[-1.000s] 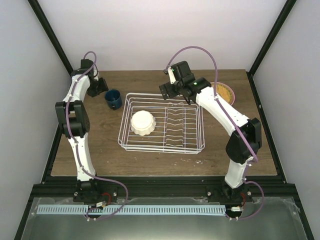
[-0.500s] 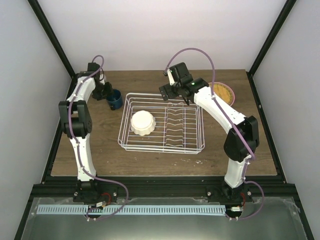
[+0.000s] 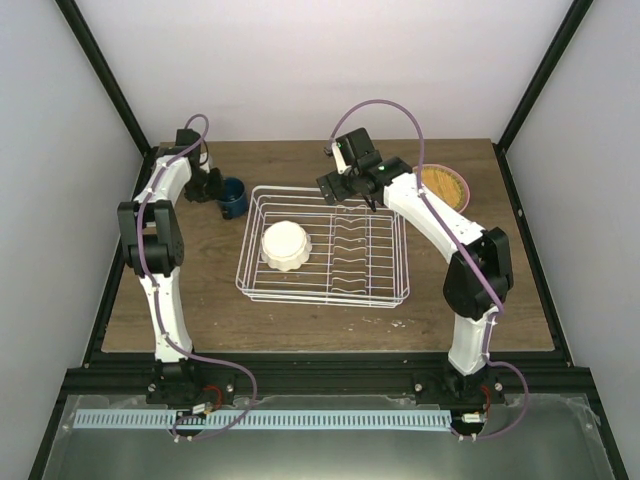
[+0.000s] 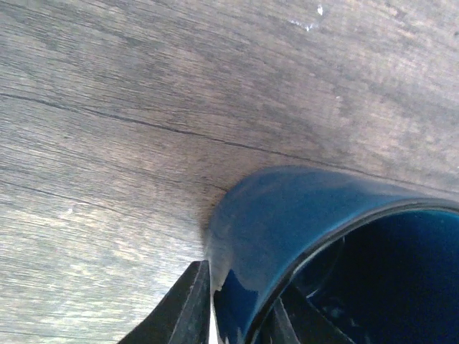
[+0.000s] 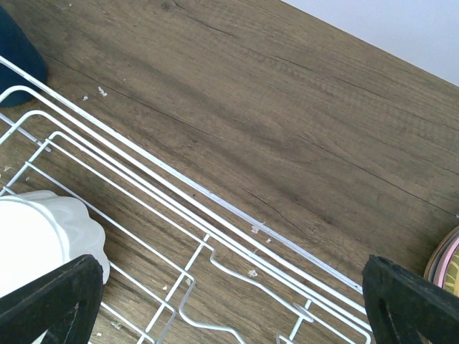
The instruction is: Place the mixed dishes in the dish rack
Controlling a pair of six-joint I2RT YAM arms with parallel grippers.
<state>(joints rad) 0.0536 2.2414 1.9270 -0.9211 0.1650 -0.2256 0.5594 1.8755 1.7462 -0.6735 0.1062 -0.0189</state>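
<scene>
Presently: Mug (image 3: 231, 198) Pinched by the Left Claw (image 3: 213, 186), Bowl (image 3: 285, 245) Seated in the Dish Rack (image 3: 375, 262)

Most of the overhead view is taken up by a wooden tabletop (image 3: 330, 320), and its middle is occupied by the dish rack, a white wire basket with wavy dividers running along its right half. The left half of the rack is filled by the cream-white bowl, whose scalloped edge can be made out in the right wrist view.

A stack of plates (image 3: 447, 186) is found near the far right corner of the tabletop, outside the rack and apart from it. The top plate is yellow-orange with a grid pattern, and a pink rim is glimpsed beneath it.

The dark blue mug is stood upright on the tabletop, just beyond the rack's far left corner and outside the wires.

The right claw (image 3: 352, 190) is held above the far edge of the rack. Its fingers are spread wide and nothing is held between them; only rack wires and bare wood are seen below.

The left claw is set against the mug's left side. In the left wrist view one finger (image 4: 188, 308) is placed outside the mug's wall and the other (image 4: 280, 326) inside the rim, so that the wall is clamped between them.
</scene>
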